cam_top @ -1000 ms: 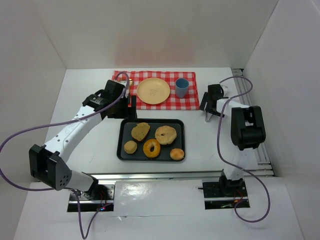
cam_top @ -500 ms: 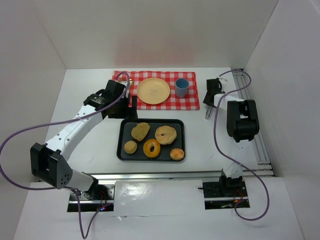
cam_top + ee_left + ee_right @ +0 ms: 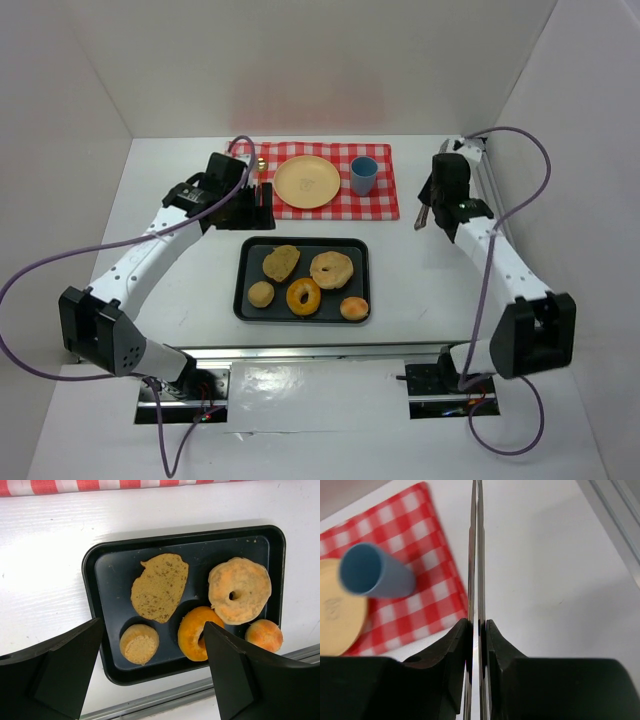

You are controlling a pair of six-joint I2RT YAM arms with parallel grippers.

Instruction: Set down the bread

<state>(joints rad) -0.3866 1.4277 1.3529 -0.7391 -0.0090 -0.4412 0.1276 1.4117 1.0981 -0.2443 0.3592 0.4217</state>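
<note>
Several bread pieces lie on a black tray (image 3: pixel 245 300): a flat brown slice (image 3: pixel 281 262), a pale bagel (image 3: pixel 331 269), an orange ring (image 3: pixel 303 296), a small muffin (image 3: pixel 261 294) and a small bun (image 3: pixel 354 308). My left gripper (image 3: pixel 258 200) hangs open just behind the tray's far left corner. In the left wrist view its fingers (image 3: pixel 50 665) frame the slice (image 3: pixel 160 586) and muffin (image 3: pixel 139 643). My right gripper (image 3: pixel 437 195) is shut on thin metal tongs (image 3: pixel 422 215), right of the cloth. The two blades (image 3: pixel 476 555) are pressed between the jaws.
A red checked cloth (image 3: pixel 385 200) at the back carries a yellow plate (image 3: pixel 307 182) and a blue cup (image 3: pixel 363 175). A small gold item (image 3: pixel 260 163) lies on the cloth's left part. A metal rail (image 3: pixel 495 185) runs along the right wall.
The right gripper has closed on the tongs and its arm has swung out toward the right wall. The left gripper has barely moved.
</note>
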